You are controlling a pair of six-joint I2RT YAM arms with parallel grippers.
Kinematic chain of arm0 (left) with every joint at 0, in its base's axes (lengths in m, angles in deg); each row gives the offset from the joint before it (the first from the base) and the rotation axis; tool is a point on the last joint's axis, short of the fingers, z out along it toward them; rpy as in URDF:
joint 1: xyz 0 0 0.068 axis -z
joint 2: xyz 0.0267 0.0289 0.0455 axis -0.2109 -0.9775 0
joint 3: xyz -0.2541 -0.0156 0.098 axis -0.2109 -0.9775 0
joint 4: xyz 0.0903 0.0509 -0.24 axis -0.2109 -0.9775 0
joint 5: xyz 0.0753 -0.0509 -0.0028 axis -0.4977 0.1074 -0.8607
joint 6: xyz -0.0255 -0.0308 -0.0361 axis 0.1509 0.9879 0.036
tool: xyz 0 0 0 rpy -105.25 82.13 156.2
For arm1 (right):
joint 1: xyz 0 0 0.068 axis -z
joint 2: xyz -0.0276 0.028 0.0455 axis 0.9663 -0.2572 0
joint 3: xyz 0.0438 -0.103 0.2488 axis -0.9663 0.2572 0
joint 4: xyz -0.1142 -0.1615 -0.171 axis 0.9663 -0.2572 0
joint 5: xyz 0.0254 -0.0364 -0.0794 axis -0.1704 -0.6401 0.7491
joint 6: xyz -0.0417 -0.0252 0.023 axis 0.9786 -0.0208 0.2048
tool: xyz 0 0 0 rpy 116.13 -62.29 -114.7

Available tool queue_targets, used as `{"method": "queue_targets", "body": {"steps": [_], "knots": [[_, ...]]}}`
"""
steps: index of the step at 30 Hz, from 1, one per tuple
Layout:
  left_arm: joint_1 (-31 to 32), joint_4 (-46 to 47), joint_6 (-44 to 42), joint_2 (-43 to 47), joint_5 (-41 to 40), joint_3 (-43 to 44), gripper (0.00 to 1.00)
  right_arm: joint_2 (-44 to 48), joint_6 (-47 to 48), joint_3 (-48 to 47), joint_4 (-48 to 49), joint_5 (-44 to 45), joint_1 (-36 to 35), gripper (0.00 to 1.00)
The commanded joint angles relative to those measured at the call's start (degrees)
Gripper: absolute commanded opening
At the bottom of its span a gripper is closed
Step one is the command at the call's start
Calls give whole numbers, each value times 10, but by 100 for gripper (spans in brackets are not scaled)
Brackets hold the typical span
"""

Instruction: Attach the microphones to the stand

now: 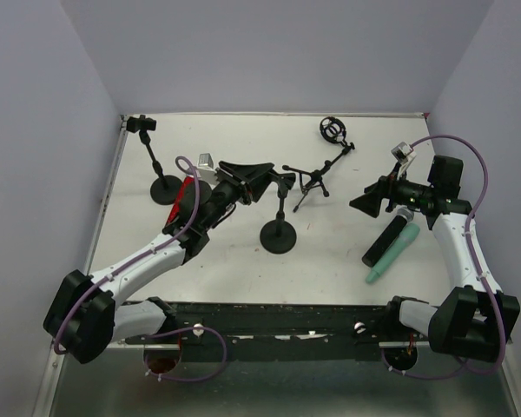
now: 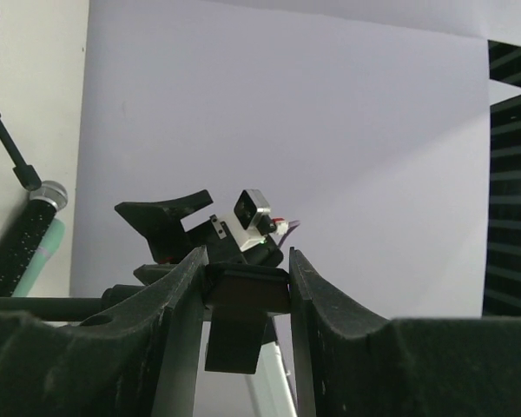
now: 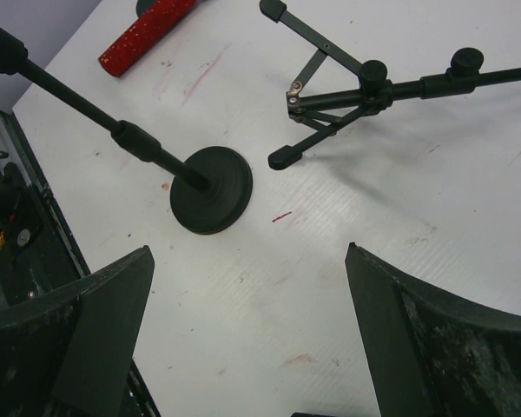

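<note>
My left gripper (image 1: 272,177) is shut on the black clip (image 2: 243,291) at the top of the middle round-base stand (image 1: 278,234); in the left wrist view (image 2: 247,257) the clip fills the gap between the jaws. The red microphone (image 1: 184,195) lies under my left arm, partly hidden, and also shows in the right wrist view (image 3: 148,35). The black microphone (image 1: 384,241) and the mint-green microphone (image 1: 393,253) lie side by side at the right. My right gripper (image 1: 359,203) is open and empty just left of them, above bare table in its own view (image 3: 249,252).
A second round-base stand (image 1: 164,187) with a clip on top stands at the back left. A tripod boom stand (image 1: 313,180) with a ring shock mount (image 1: 333,130) stands at the back centre. Grey walls close in the white table (image 1: 330,261).
</note>
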Motion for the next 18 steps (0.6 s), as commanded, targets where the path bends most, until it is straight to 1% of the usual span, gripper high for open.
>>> {"method": "queue_targets", "body": {"steps": [1, 3, 5, 6, 7, 9, 11, 16, 18], "knots": [[2, -2, 53, -24, -2, -35, 12, 1, 8, 4, -13, -11, -3, 100], [3, -6, 42, -22, -2, -30, 12, 1, 10, 4, -13, -11, -3, 100], [3, -3, 28, -22, 6, -20, 18, 1, 10, 4, -13, -11, -3, 100], [3, -4, 19, -22, 10, -14, 30, 0, 9, 4, -13, -11, -3, 100], [2, -8, 10, -22, 14, -5, 44, -1, 11, 4, -14, -11, -3, 100], [0, -12, -7, -21, 26, 6, 66, -1, 11, 3, -16, -10, -3, 100], [-2, -16, -20, -19, 38, 13, 81, -1, 13, 4, -16, -10, -3, 100], [-16, -24, -63, 6, 42, 0, 97, -2, 14, 3, -20, -10, -3, 100], [-20, -45, -94, 32, 30, -9, 99, -2, 14, 3, -19, -10, -3, 100]]}}
